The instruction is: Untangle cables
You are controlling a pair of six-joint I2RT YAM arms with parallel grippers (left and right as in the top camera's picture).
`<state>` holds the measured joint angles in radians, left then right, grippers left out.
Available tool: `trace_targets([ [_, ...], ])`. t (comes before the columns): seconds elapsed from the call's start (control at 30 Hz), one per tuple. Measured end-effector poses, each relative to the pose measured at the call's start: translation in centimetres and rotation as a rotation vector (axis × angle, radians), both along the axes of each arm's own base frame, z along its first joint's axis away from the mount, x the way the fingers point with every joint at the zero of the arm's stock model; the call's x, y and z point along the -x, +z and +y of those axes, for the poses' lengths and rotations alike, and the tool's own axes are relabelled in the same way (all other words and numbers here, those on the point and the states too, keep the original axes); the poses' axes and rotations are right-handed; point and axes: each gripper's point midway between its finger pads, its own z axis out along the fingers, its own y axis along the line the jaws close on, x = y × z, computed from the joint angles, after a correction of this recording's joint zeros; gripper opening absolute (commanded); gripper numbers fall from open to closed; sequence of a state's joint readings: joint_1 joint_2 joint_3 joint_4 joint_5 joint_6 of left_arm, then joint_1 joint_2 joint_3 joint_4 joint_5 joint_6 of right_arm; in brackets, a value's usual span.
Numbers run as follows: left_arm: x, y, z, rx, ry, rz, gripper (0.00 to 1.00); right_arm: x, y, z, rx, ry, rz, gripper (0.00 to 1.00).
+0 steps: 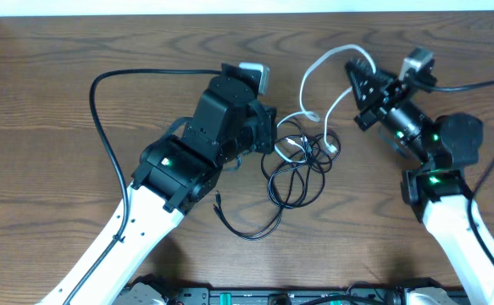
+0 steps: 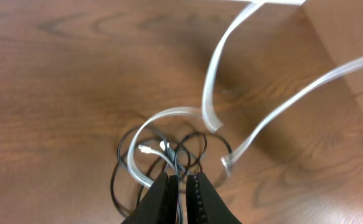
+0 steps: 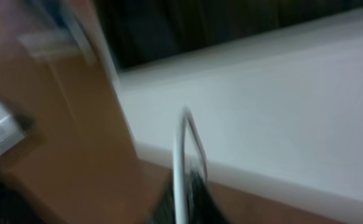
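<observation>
Centrally on the desk (image 1: 60,51), the black cables (image 1: 302,152) coil in a tangle well below the clenched left fingers (image 2: 169,198); the white cable (image 2: 209,87) arcs up-right into the right fingers (image 1: 361,80), clamped on it.

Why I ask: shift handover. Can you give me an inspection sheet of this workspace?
Surface: brown wood-grain table.
Job's things: black cables in a tangled heap at centre; white cable arching up out of the heap toward the right arm.
Clutter: nothing seen.
Grippers: left gripper shut, high above the heap, and whether it pinches a cord is unclear; right gripper shut on the white cable.
Cables: thick black arm cables trail off both arms.
Surroundings: white strip beyond the table's far edge.
</observation>
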<state>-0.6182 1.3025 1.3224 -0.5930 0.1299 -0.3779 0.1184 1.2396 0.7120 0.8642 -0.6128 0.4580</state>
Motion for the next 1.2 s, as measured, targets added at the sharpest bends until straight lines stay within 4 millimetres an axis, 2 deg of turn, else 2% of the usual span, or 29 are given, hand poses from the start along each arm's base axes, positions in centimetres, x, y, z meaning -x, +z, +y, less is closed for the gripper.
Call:
trace_targets([
  [0.07,0.6,-0.8,0.3,-0.023,-0.004,0.037,0.11,0.5,3.2,-0.8,-0.061,-0.036,-0.157,0.01],
  [0.13,1.1,-1.5,0.7,-0.044,-0.006,0.070,0.11,0.5,4.5,-1.6,-0.104,-0.082,-0.205,0.01],
  [0.23,1.9,-2.5,1.1,-0.075,-0.010,0.114,0.11,-0.4,5.8,-4.3,-0.189,-0.232,-0.231,0.01],
  [0.4,3.0,-3.7,1.8,-0.121,-0.023,0.166,0.11,-1.9,5.8,-7.8,-0.188,-0.397,-0.233,0.01],
  [0.47,3.3,-3.9,2.0,-0.135,-0.027,0.177,0.11,-3.2,5.3,-8.9,-0.150,-0.432,-0.174,0.01],
  [0.53,3.5,-4.2,2.2,-0.149,-0.034,0.183,0.11,-5.3,4.7,-10.0,-0.086,-0.458,-0.043,0.01],
  [0.57,3.5,-4.2,2.2,-0.152,-0.037,0.184,0.11,-5.6,4.9,-10.0,-0.071,-0.459,-0.032,0.01],
  [0.6,3.5,-4.2,2.2,-0.153,-0.037,0.185,0.11,-6.5,4.4,-10.1,-0.009,-0.473,0.050,0.01],
  [0.7,3.5,-4.4,2.2,-0.158,-0.040,0.188,0.11,-7.2,5.1,-9.8,0.124,-0.473,0.152,0.01],
  [0.83,3.3,-5.2,2.0,-0.172,-0.040,0.208,0.11,-7.1,8.7,-9.5,0.236,-0.467,0.200,0.01],
  [0.93,3.2,-6.3,2.0,-0.194,-0.041,0.241,0.10,-6.9,11.7,-9.4,0.270,-0.465,0.161,0.01],
  [1.07,3.6,-8.5,2.3,-0.248,-0.042,0.320,0.08,-6.3,17.0,-8.6,0.273,-0.448,-0.055,0.01],
  [1.2,3.8,-10.1,2.4,-0.285,-0.043,0.373,0.08,-4.0,23.4,-8.4,0.234,-0.479,-0.333,0.01],
])
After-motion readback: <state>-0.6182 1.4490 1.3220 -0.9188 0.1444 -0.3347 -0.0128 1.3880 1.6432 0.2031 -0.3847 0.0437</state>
